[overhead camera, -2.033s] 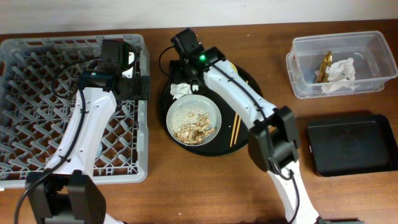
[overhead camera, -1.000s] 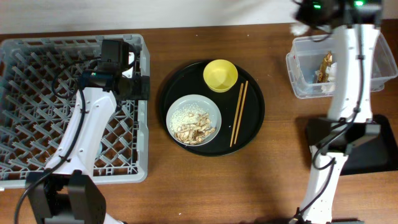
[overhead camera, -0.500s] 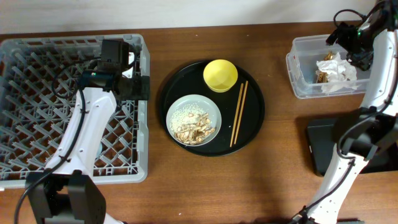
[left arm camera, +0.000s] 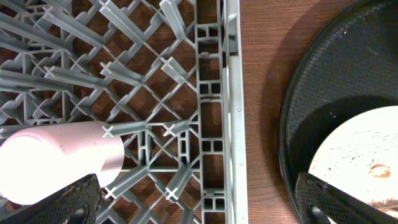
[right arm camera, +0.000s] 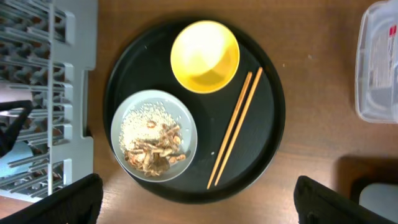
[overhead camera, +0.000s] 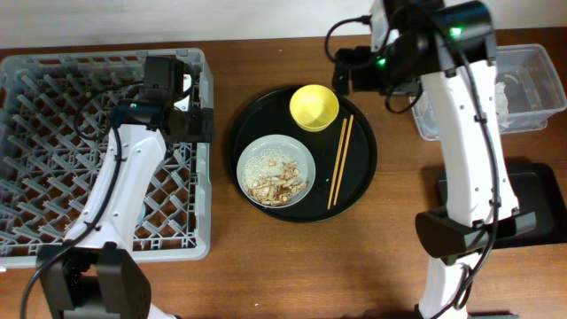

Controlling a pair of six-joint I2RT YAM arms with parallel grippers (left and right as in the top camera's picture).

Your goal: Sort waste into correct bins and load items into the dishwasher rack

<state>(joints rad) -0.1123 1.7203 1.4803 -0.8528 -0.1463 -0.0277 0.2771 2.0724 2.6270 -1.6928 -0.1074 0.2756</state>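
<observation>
The yellow bowl (overhead camera: 314, 106), the grey-green plate (overhead camera: 301, 155) with rice and brown scraps (overhead camera: 276, 182), and the chopsticks (overhead camera: 340, 161) lie on the round black tray (overhead camera: 257, 120). My right gripper (overhead camera: 347, 69) is open and empty, high above the tray's far right edge; its wrist view shows the bowl (right arm camera: 205, 56), the plate (right arm camera: 187, 118) and the chopsticks (right arm camera: 235, 129) below the gripper (right arm camera: 199, 208). My left gripper (left arm camera: 199, 205) is open and empty over the rack's right wall (left arm camera: 232, 124). The pink cup (left arm camera: 59, 158) lies in the rack. The napkin (overhead camera: 507, 97) lies in the clear tub (overhead camera: 540, 62). The wrapper is hidden.
The dishwasher rack (overhead camera: 202, 204) fills the left of the table. The flat black bin (overhead camera: 540, 208) lies at the right, below the clear tub, partly behind my right arm. Bare wood lies between the rack and the tray.
My right arm carried the napkin from the tray to the clear tub, left it there, and swung back left above the tray. The left arm has not moved.
</observation>
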